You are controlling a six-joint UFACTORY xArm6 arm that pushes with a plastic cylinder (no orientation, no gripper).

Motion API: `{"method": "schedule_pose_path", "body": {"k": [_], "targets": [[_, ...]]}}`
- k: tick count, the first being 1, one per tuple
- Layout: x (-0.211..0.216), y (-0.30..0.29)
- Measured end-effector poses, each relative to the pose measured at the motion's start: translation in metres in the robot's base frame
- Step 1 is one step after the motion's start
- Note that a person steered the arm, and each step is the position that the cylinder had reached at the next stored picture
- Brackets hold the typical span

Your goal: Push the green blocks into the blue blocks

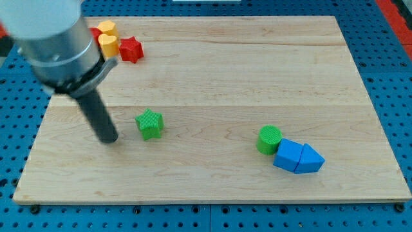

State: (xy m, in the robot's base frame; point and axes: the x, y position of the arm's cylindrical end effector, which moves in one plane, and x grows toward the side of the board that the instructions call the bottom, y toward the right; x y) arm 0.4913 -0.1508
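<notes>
A green star block [150,124] lies left of the board's middle. My tip [108,139] rests on the board just to the star's left, a short gap away. A green cylinder [270,139] sits at the lower right, touching a blue cube-like block [288,156]. A blue triangular block [311,160] lies against that blue block's right side.
At the view's top left are a red star block [131,49], two yellow blocks [108,43] and a red block partly hidden behind the arm [95,32]. The wooden board [212,64] lies on a blue pegboard surface [386,38].
</notes>
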Motion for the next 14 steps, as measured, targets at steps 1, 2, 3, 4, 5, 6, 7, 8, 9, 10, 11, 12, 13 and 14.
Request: {"method": "schedule_pose_path", "body": {"k": [1,2,3,4,5,6,7,8,9,10,11,12,13,14], "targets": [[-0.031,0.081],[-0.003,0.150],[-0.021,0.065],[0.005,0.092],[0.045,0.110],[0.051,0.180],[0.051,0.149],[0.041,0.064],[0.013,0.148],[0.019,0.220],[0.024,0.168],[-0.008,0.092],[-0.073,0.129],[-0.071,0.248]]}}
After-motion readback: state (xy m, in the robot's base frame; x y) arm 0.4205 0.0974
